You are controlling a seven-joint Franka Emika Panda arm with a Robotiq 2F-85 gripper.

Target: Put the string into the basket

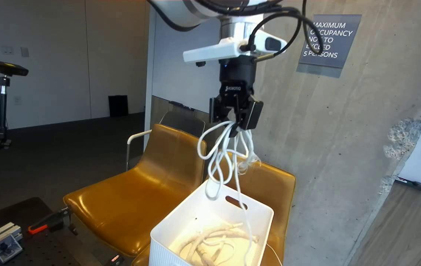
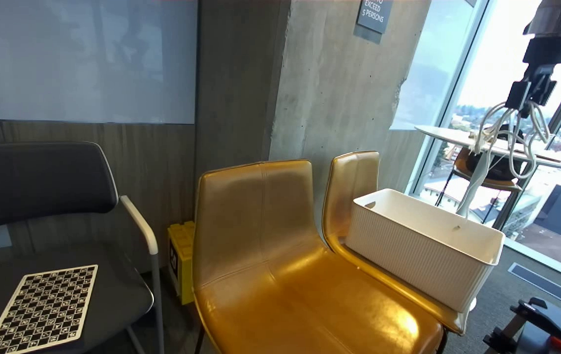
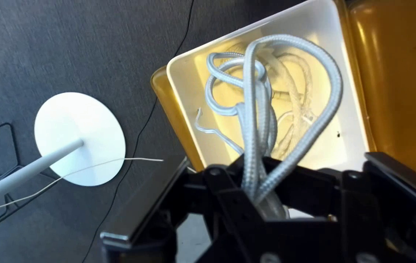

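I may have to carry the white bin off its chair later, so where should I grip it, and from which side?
I'd grip the white bin by the slot-shaped cutout near its top. Reach down from above and through from inside, since that end faces the chair backrest, which likely leaves little room behind. Best support the opposite end too.

In an exterior view the camera looks down from nearby into the basket (image 1: pixel 261 217), toward a concrete wall (image 1: pixel 343 129). In an exterior view it looks over chairs (image 2: pixel 285 295) from close, basket farther right, windows (image 2: pixel 493 64) beyond. The wrist view looks steeply down past the hand (image 1: pixel 235 132). Both exterior views share hand, basket, chairs, concrete wall.
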